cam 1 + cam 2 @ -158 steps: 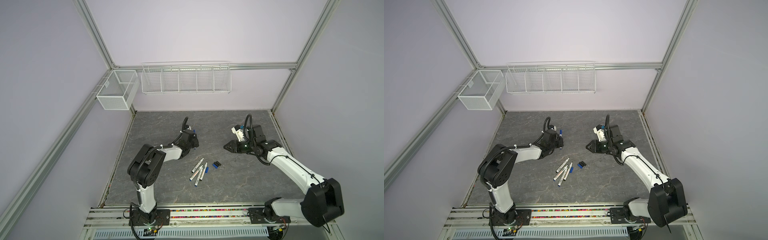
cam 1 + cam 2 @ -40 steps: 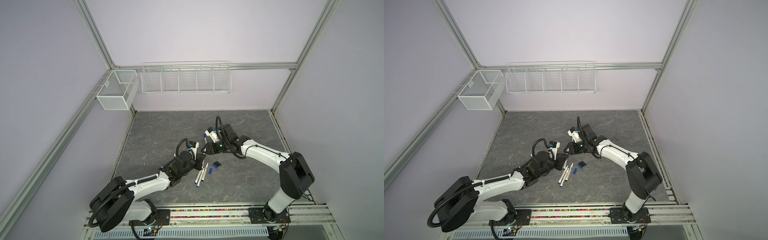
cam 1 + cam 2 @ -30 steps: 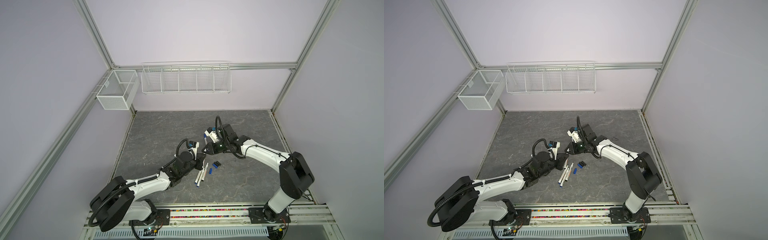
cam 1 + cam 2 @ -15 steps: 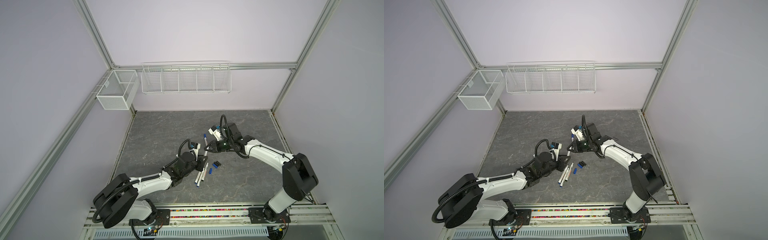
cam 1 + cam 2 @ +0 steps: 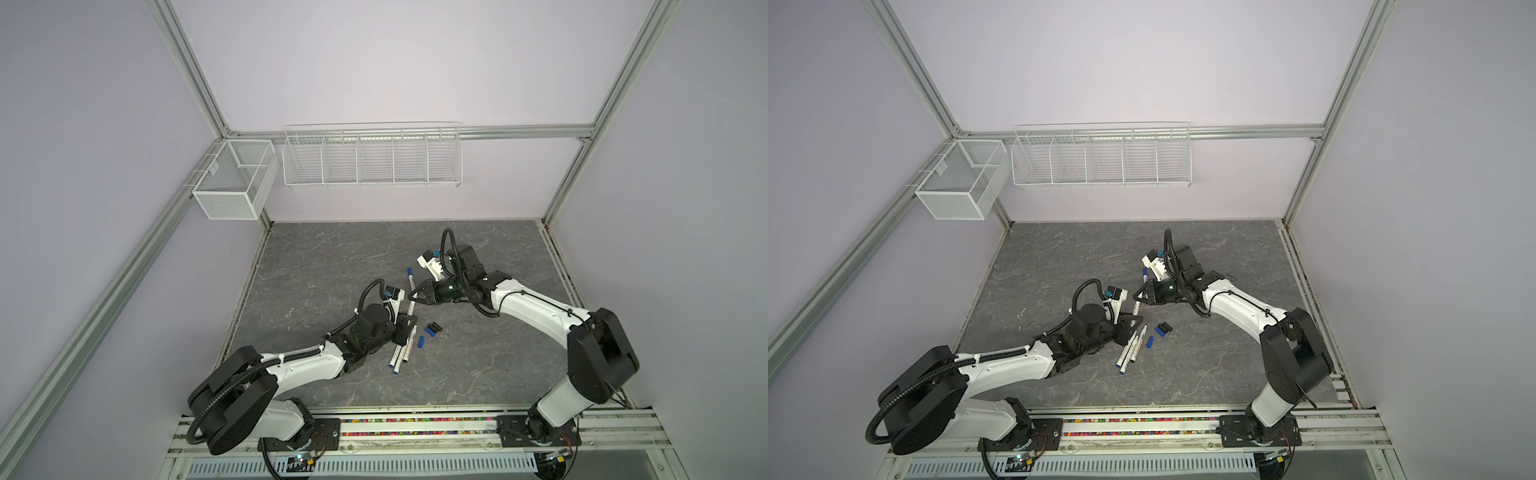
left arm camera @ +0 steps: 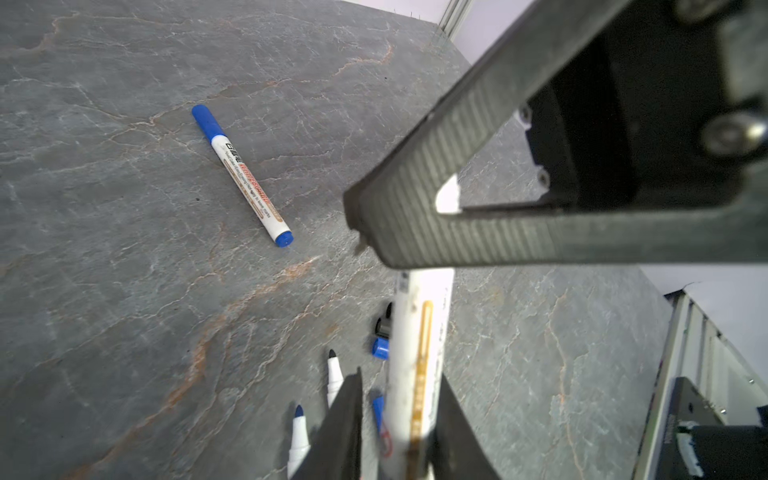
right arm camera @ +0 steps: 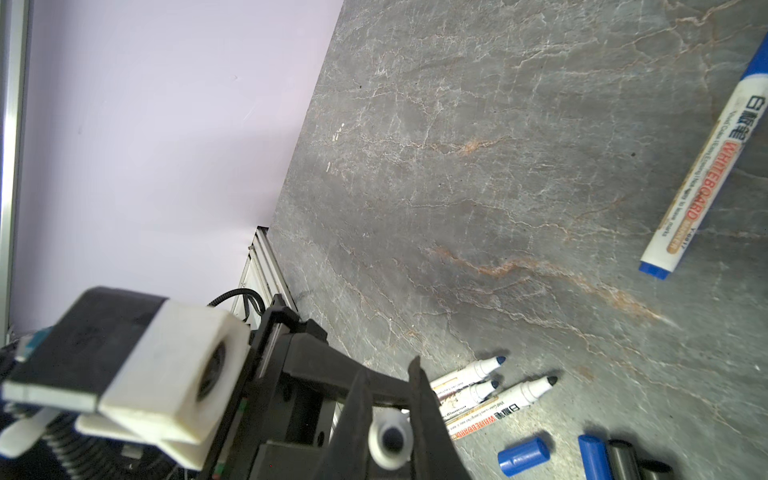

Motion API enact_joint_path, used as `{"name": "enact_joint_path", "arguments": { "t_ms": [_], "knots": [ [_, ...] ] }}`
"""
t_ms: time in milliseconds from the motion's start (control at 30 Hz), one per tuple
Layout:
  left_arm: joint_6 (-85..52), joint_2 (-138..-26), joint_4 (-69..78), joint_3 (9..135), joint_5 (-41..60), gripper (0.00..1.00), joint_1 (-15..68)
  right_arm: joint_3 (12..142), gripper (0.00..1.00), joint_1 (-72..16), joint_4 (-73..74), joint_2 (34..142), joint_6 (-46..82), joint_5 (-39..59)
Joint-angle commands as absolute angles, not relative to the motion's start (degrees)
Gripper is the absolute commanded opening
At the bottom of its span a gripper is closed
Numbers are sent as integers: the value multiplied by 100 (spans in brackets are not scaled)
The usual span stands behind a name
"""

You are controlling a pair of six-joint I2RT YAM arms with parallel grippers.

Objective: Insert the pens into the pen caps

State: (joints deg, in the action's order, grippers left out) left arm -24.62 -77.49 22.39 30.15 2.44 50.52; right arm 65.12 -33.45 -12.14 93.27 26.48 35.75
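I find the raised pen clenched at one end by the right hand. The left hand flanks its barrel, grip unclear. Should both slacken, it drops among the caps on the bench.

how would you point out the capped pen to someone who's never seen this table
On the grey marbled table, find the right gripper near the middle. Just beyond its tip, toward the back wall, one pen lies alone, apart from a cluster of three pens. It alone wears a blue cap; those three show bare nibs.
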Motion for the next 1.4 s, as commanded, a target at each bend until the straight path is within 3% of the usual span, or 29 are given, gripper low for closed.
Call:
{"name": "enact_joint_path", "arguments": {
  "t_ms": [0,233,300,433,500,533,633,733,933,1233,1367],
  "knots": [
    [-2409,-7551,2349,3231,230,32,5021,6443,10,-3331,-1353,9254,2527,3743],
    [-2328,-7767,2182,3419,281,30,5022,6425,10,-3338,-1354,9194,2505,3762],
    [-2385,-7855,2224,3410,296,25,5024,6417,10,-3336,-1354,9193,2505,3773],
    [-2419,-7945,2241,3408,308,3,5021,6381,10,-3324,-1374,9151,2487,3765],
    [-2451,-7939,2226,3384,234,0,5024,6332,11,-3295,-1430,9111,2456,3760],
    [-2486,-7937,2201,3368,152,0,5024,6298,14,-3262,-1483,9086,2430,3714],
    [-2594,-7902,2215,3264,-44,0,5021,6188,38,-3200,-1912,8948,2267,3256],
    [-2700,-7866,2166,3180,-334,0,5024,5981,44,-3165,-2432,8743,2046,2387],
    [-2644,-7900,1832,3241,-703,0,5026,5732,42,-3173,-3138,8723,1770,1187],
    [-2672,-7998,1754,3343,-588,0,5024,5979,37,-3441,-3405,9251,1542,1109],
    [-2689,-7952,1740,3317,-613,0,5025,6113,31,-3522,-3384,9457,1537,1178]
  ]
}}
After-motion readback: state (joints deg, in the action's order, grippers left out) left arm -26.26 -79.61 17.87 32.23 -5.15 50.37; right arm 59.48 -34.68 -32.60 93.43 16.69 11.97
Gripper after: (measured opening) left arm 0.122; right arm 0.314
